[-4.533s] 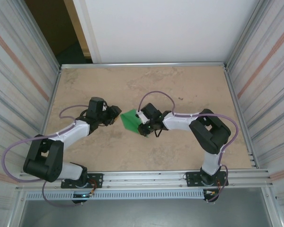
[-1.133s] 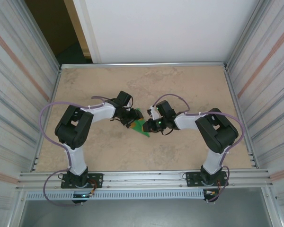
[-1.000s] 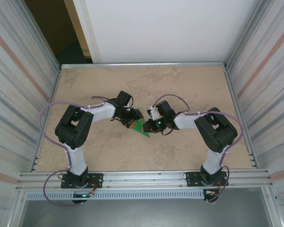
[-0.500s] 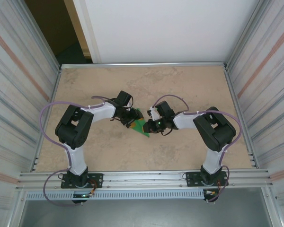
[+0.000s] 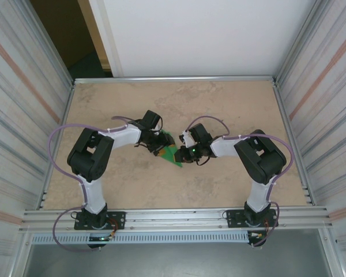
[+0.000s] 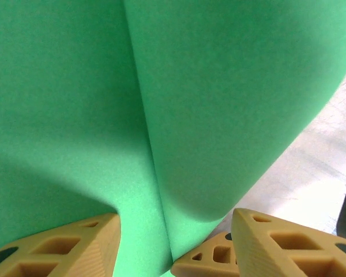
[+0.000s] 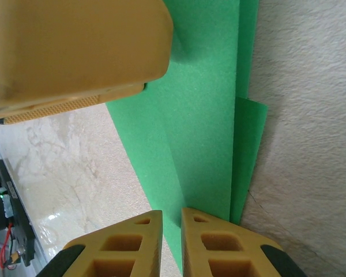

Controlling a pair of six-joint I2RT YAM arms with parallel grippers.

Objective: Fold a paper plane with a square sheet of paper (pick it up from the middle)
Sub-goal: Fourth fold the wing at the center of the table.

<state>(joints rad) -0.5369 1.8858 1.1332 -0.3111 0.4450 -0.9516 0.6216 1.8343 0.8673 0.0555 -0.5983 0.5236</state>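
- Two arms meet at the middle of the table [image 5: 121,104]. On its left side, bare stone-patterned surface runs out to the metal rim and the ribbed wall panel.
- Left arm [image 5: 89,158] bends in from its base and reaches rightward, with open surface behind and ahead of it.
- Left gripper [image 5: 160,145] sits at the left edge of the green paper [image 5: 174,154]. In its wrist view the tan fingers [image 6: 75,248] stand well apart, about half spread, and the green paper [image 6: 219,104] rises between them. I cannot tell whether they press it.
- One crease [image 6: 144,115] runs top to bottom across the sheet there. Its rounded right edge curls above the table.
- Folded to a pointed shape, the paper lies at the table centre, between both grippers.
- Right gripper [image 5: 184,152] touches the paper's right side. In its wrist view the fingers [image 7: 121,248] are almost together, nipping the edge of the paper [image 7: 202,115]. A narrow flap [image 7: 251,150] sticks out at the right.
- Right arm [image 5: 259,161] leaves bare table beyond it out to the right rim.
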